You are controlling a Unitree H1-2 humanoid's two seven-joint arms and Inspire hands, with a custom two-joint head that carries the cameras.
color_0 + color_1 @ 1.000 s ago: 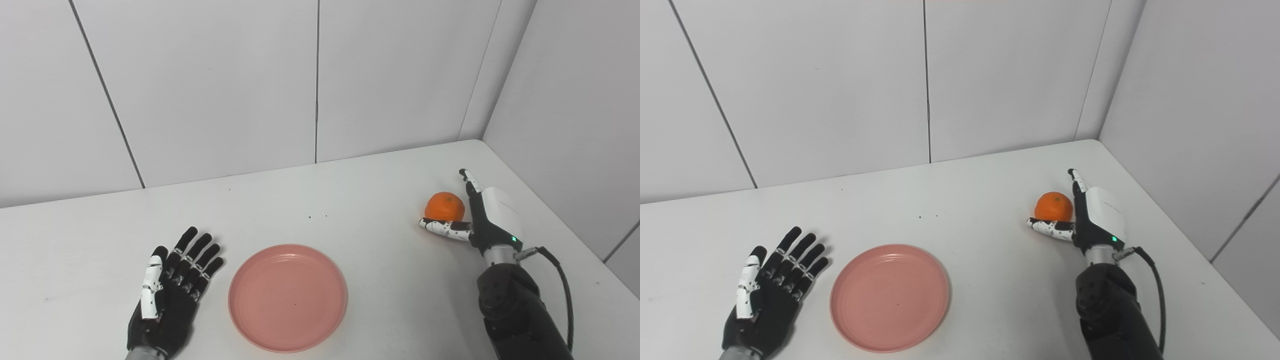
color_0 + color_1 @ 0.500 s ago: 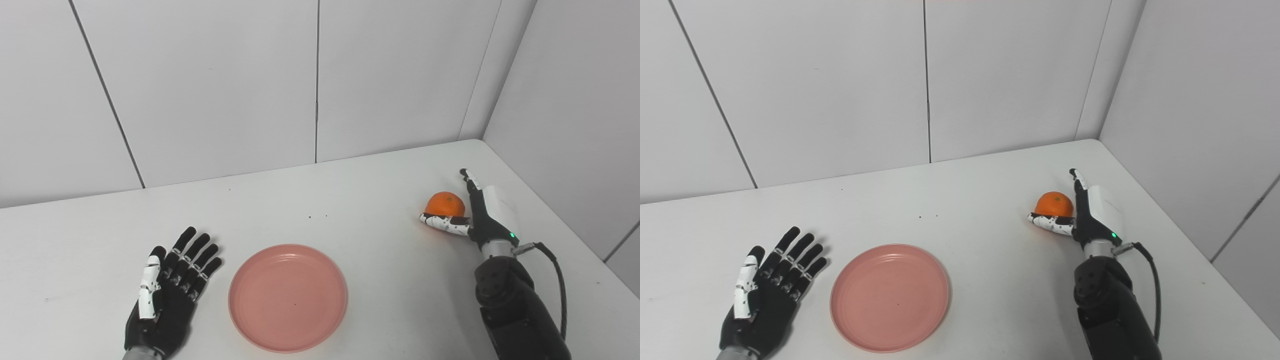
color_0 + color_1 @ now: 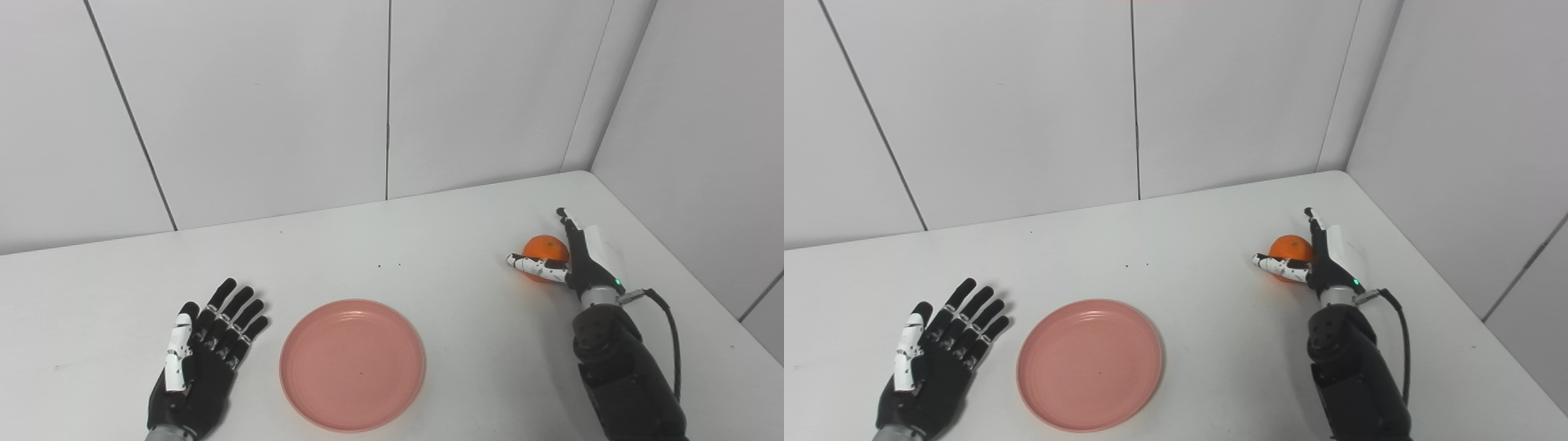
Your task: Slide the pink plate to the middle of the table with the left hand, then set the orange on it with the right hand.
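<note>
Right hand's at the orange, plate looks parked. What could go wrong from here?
1. The right hand cups the orange with the thumb in front and the fingers not wrapped; the round fruit may roll out on the lift.
2. The plate has a low rim, so the orange could roll off it.

Right hand (image 3: 1326,260) cups orange (image 3: 1290,250) near counter's (image 3: 1182,245) right edge, thumb across its front. Left hand (image 3: 931,367) flat, fingers (image 3: 968,306) spread, beside pink plate (image 3: 1089,362) near front edge.
</note>
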